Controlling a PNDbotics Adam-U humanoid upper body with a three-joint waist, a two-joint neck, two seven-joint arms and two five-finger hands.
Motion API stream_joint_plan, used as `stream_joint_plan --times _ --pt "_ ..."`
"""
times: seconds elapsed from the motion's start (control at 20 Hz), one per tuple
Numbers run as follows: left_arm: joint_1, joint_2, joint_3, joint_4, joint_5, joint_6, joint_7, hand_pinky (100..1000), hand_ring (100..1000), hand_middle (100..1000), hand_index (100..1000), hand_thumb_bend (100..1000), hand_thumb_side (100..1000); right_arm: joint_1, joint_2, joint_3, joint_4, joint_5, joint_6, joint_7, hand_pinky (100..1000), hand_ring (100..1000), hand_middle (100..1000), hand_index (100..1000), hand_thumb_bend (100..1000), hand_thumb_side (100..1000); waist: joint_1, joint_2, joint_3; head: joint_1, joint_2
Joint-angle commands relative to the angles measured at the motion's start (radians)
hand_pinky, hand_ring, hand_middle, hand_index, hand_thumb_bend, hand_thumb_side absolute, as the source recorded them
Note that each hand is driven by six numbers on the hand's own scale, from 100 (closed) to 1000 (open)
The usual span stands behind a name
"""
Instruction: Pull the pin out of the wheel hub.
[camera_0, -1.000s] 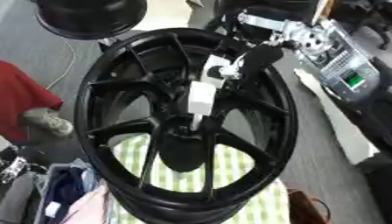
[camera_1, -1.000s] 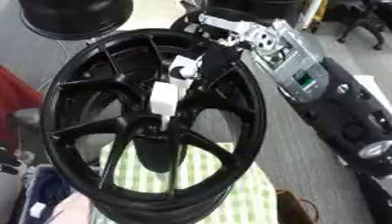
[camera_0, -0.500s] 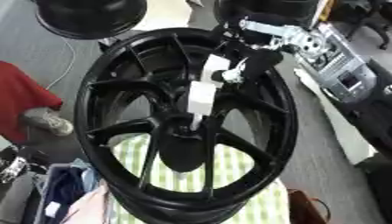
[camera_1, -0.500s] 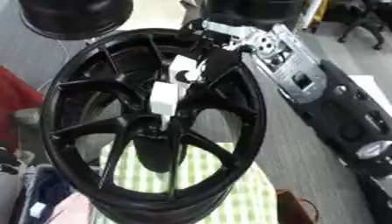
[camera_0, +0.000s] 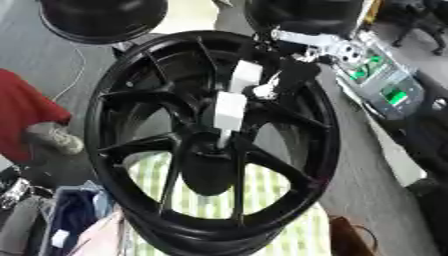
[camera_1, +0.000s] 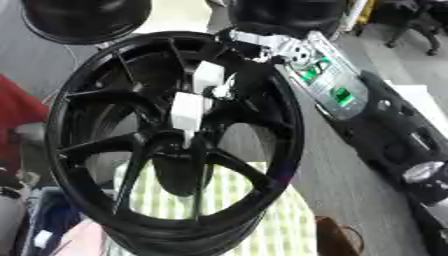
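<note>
Just pin (camera_0: 229, 111) below right hand (camera_0: 284, 80)

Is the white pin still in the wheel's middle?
Still in: the pin has its lower tip at the hub.

Stereo head pair, close, looking down; wheel hub (camera_0: 210, 150) shared.

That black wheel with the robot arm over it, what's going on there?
The robot's right arm reaches in from the upper right, and its right hand is over the black wheel hub, at a white block-shaped pin that runs down to the hub's centre. The pin's lower end seems to sit at the centre, so it does not look pulled out yet. The wheel rests on a green checked cloth.
</note>
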Motion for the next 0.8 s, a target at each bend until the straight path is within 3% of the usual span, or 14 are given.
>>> stream_joint_plan --times 0.05,0.45,0.8 --pt "-0.011 0.006 0.006 -0.013 -0.003 -0.001 -0.003 592 623 555 830 100 646 -0.009 -0.007 -0.008 -0.005 -0.002 -0.003 -0.013 388 565 756 756 445 205 0.006 -0.013 0.000 -0.005 0.005" --pt "-0.012 0.005 0.005 -0.014 -0.004 0.000 -0.005 592 623 555 829 100 647 -0.008 0.000 -0.004 -0.005 -0.009 -0.004 -0.050 246 479 667 646 392 152 0.005 -0.013 0.001 -0.008 0.008" --pt "-0.012 0.005 0.004 -0.015 -0.004 0.001 -0.007 592 623 555 830 100 648 -0.007 0.003 -0.002 -0.006 -0.004 -0.004 -0.082 124 414 591 554 278 100 0.004 -0.013 0.002 -0.010 0.010"
